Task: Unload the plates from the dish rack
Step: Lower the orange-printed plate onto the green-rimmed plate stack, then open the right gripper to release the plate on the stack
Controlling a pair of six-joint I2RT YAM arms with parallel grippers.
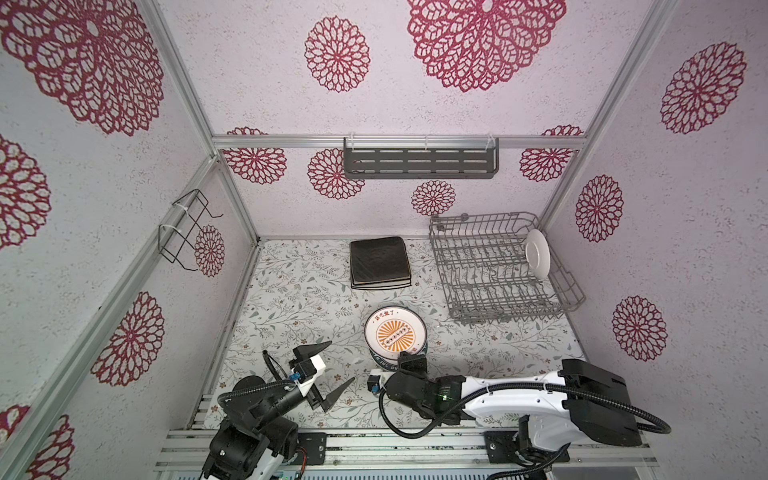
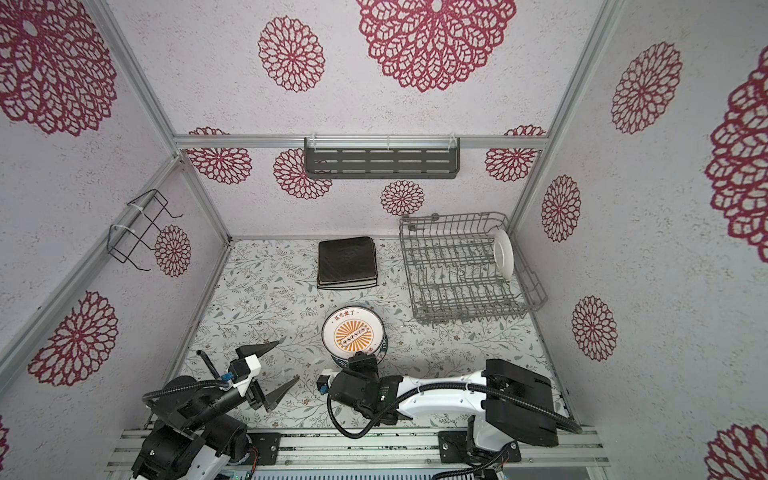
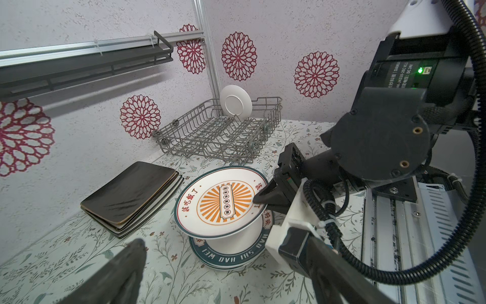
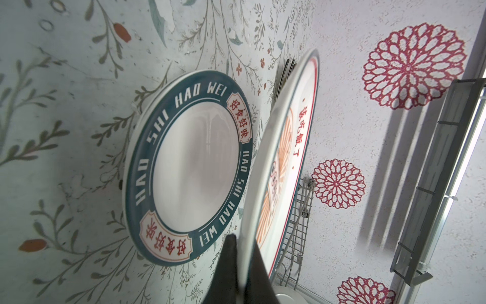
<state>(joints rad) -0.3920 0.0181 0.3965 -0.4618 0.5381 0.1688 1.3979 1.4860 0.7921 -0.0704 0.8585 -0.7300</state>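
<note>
The grey wire dish rack (image 1: 498, 274) (image 2: 465, 274) (image 3: 218, 136) stands at the back right with one plain white round plate (image 1: 537, 253) (image 2: 504, 254) (image 3: 236, 101) upright in it. My right gripper (image 1: 409, 354) (image 2: 364, 356) (image 4: 243, 263) is shut on the rim of a round plate with an orange sunburst (image 1: 395, 332) (image 3: 221, 202) (image 4: 284, 158). It holds this plate tilted just above a teal-rimmed plate (image 3: 228, 256) (image 4: 189, 168) lying on the table. Black and cream plates (image 1: 379, 262) (image 3: 131, 194) are stacked at the back middle. My left gripper (image 1: 342, 360) (image 2: 288, 360) is open and holds nothing, left of the round plates.
A dark slotted shelf (image 1: 419, 162) hangs on the back wall and a black wire holder (image 1: 185, 232) on the left wall. Patterned walls close in three sides. Metal rails (image 1: 374, 440) run along the front edge under both arm bases.
</note>
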